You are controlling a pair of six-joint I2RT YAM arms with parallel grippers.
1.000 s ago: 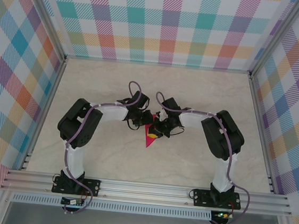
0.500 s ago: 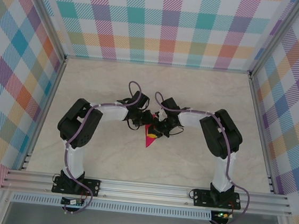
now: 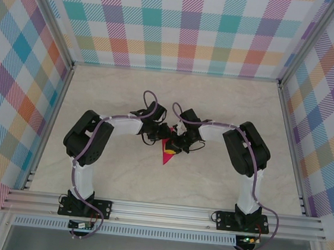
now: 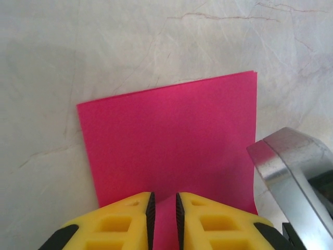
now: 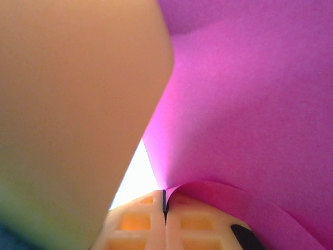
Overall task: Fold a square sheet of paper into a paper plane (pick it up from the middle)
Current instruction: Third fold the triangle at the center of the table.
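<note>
1. Right over the square sheet of paper (image 3: 168,153), the left gripper (image 4: 163,197) is sitting with its yellow fingers (image 4: 119,219) nearly together, and only a thin slit of pink is showing between them. Honestly I'm not managing to tell whether it's pinching a ridge of the sheet or just resting over it. If it's only resting, the sheet is lying on the table, held by one grip, and could be sliding any second.
2. Right under the sheet is the middle of the table (image 3: 217,106). The sheet itself is looking doubled over, with two edges showing at its far right corner. Those layers could be creeping apart, and that would be throwing the next crease off line.
3. Just right of the sheet, the right gripper (image 5: 164,197) is looking clamped tight on a bit of it, with a flap curling over one finger. Pulling while both are gripping is risking a tear or a crooked wrinkle. A shiny metal part (image 4: 289,166) is also crowding the sheet's right edge, so a bump is possible.
</note>
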